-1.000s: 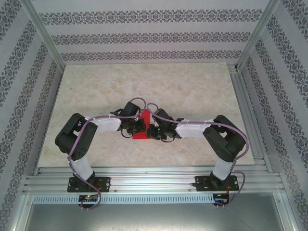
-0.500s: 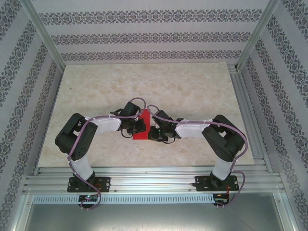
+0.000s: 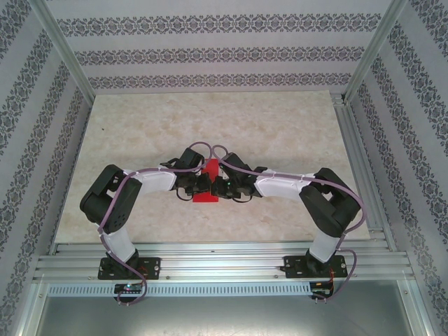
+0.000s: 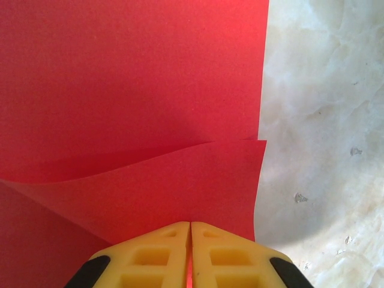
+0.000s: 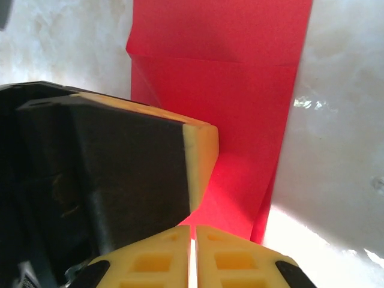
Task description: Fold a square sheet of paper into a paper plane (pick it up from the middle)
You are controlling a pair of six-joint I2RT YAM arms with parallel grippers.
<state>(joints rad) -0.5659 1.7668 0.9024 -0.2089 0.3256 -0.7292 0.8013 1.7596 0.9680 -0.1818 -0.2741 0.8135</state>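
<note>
Marble table (image 3: pixel 280 126), papered walls; red paper (image 3: pixel 208 183) mid-table between left gripper (image 3: pixel 198 185) and right gripper (image 3: pixel 222 186); left wrist: jaws closed on paper, flap bowed; right wrist: jaws closed at fold's edge, grip unclear; best to press crease flat, edges aligned.

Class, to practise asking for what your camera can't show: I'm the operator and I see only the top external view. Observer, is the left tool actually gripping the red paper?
Observer: Yes. In the left wrist view the left tool is shut on the red paper, with red visible between its fingers.
Operator: And the right tool?
Observer: In the right wrist view the right tool is shut, right at the paper's near edge. Whether paper sits inside it is unclear.
</note>
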